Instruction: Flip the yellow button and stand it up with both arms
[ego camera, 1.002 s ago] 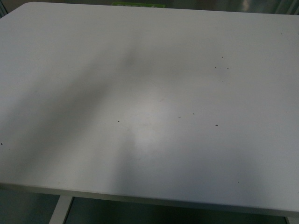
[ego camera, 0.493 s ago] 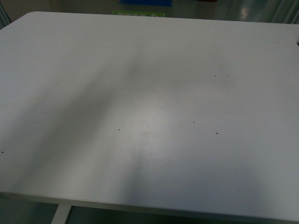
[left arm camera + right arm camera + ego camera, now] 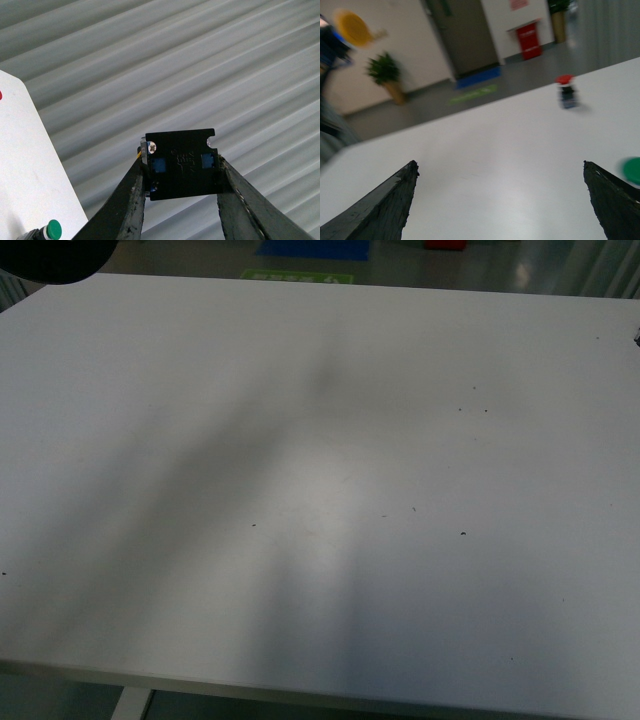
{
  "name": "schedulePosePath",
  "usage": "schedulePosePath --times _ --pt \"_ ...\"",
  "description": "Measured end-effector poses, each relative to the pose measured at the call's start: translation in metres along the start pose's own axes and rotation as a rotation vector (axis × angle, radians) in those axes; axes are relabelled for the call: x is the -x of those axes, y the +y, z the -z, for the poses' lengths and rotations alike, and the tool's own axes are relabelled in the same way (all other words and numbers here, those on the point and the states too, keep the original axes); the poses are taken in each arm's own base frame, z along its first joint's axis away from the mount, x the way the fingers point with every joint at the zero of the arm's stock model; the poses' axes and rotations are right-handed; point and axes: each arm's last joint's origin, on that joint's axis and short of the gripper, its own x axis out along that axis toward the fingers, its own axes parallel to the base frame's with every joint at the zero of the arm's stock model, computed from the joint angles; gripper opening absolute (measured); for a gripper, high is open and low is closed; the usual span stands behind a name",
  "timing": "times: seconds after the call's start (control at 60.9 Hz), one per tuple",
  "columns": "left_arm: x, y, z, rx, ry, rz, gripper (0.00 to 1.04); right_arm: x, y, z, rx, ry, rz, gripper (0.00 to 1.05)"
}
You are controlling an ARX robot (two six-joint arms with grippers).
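1. The left gripper [image 3: 181, 169] is clamped on the yellow button [image 3: 182, 150], with one finger pressed against each side of its black contact block.
2. The block's flat back faces the left wrist camera and shows two blue inserts and two screw heads. Only a thin yellow sliver of the cap peeks past one edge.
3. The yellow button hangs in the air, off the table [image 3: 320, 490], and the left wrist view shows a grey ribbed wall behind it.
4. The right gripper [image 3: 500, 165] is spread wide above the table, with its two fingers far apart and nothing between them.
5. In the right wrist view the yellow button [image 3: 351, 27] appears as a blurred round cap, raised and seen against the room rather than the tabletop.
6. A red button [image 3: 566, 92] stands upright on the table ahead of the right gripper, and a green button [image 3: 632, 170] sits near one of its fingers.
7. The front view shows the table's white top crossed by soft shadows. A dark shape [image 3: 55, 258] at the far left corner is too blurred to identify.
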Motion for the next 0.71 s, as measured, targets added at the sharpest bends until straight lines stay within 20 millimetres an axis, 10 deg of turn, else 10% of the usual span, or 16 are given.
schedulePosePath --times 0.362,0.707 --pt "-0.001 0.0 0.001 0.002 0.005 0.001 0.34 -0.082 0.054 -0.059 -0.675 0.159 -0.236 0.97" --pt "-0.001 0.0 0.001 0.002 0.006 0.001 0.34 -0.122 0.08 -0.064 -0.803 0.276 -0.245 0.97"
